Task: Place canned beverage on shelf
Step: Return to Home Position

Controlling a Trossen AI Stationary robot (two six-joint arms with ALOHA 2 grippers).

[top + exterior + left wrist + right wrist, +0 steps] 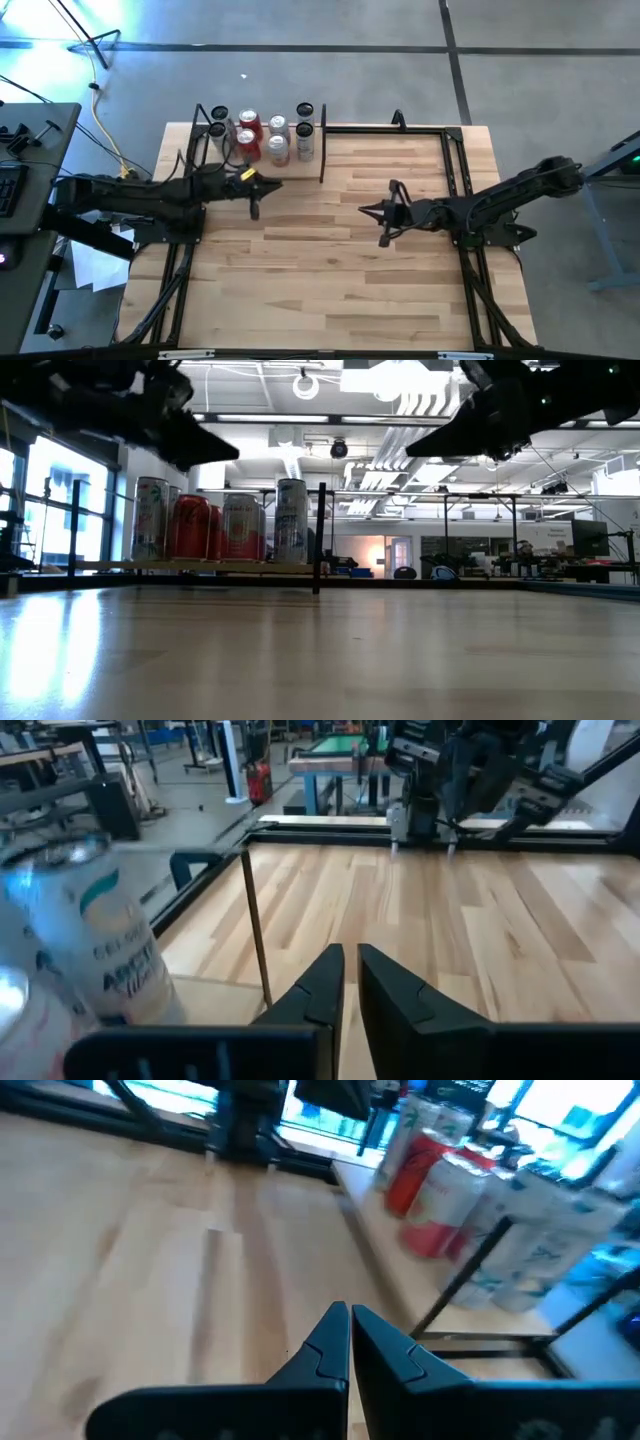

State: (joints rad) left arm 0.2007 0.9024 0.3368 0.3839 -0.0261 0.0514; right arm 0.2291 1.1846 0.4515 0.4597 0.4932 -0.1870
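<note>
While both dark arms hang clear of its surface, the big wood-plank tabletop [330, 275] fills the high view. Up in its far-left corner sits the light-wood shelf with thin black end frames [295, 172]. The soda cans stand upright on it in paired rows: the red soda cans [249, 124] are mid-shelf, and a white can with blue-green print [105, 950] is at the end by the right-hand frame.

The left gripper [278, 184] hovers just off the shelf's front edge, near that frame and touching no can. Its fingers are drawn together to a thin slit with nothing between them. The right gripper [363, 209] is well apart from the shelf, over the table's middle. Its tip faces the left arm and its fingers are pressed together, empty.
</note>
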